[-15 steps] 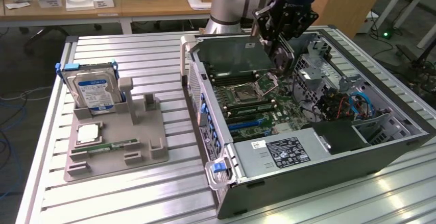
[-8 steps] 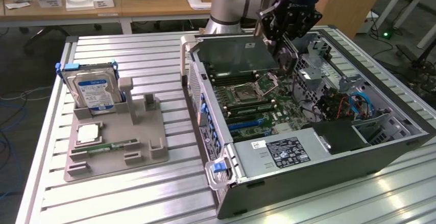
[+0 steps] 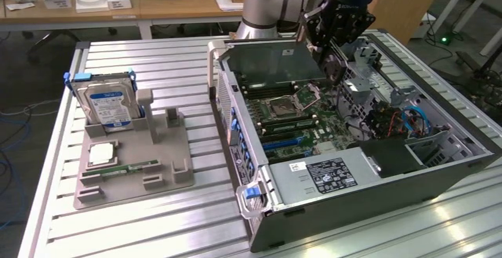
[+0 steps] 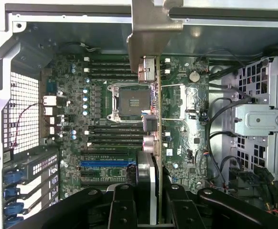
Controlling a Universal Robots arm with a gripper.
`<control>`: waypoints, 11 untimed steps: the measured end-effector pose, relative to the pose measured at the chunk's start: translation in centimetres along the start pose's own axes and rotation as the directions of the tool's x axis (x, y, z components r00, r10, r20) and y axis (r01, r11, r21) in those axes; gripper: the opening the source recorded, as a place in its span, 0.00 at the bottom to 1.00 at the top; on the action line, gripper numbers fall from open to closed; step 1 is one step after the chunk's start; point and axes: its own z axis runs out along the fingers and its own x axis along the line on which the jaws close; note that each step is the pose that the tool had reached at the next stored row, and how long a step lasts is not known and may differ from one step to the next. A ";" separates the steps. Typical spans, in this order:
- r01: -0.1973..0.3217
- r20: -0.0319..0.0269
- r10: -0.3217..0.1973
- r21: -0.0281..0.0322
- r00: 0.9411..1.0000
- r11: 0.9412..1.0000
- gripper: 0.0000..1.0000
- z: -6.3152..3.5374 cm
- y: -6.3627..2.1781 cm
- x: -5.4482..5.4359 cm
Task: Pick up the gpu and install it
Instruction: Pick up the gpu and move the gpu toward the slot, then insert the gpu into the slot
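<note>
The hand [image 3: 335, 49] grips the gpu [image 3: 274, 64], its fingers [image 4: 122, 202] closed on the card's two flat faces near one end. The gpu hangs above the open case [image 3: 377, 187], over the motherboard [image 3: 302, 120], and appears to touch nothing there. In the exterior view its dark face is tilted. In the wrist view the card is seen edge-on. Its bracket [image 4: 148, 28] sits at the far end near a case wall, and its edge crosses beside the CPU socket [image 4: 129, 98].

The blue slot [image 4: 103, 163] runs crosswise to the card's edge, so the card does not yet look lined up with any slot. The step in hand seems to be carrying the card to its slot.

Doing it well probably means:
- turning the card so its long edge lies along the slot, with the bracket toward the wall with the blue latches [image 3: 235, 131];
- keeping it upright, not tilted;
- staying clear of the cables [image 3: 408, 120];
- keeping the grip firm, since a thin card can pivot between the fingers.

The hard drive [image 3: 110, 102] stands apart on the surface [image 3: 157, 58].
</note>
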 end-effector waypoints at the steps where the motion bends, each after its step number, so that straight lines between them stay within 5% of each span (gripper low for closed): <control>1: 0.000 0.000 0.000 0.000 1.000 1.000 0.28 0.01 0.00 0.0; 11: 0.000 0.000 0.000 0.000 1.000 1.000 0.28 0.01 0.00 0.0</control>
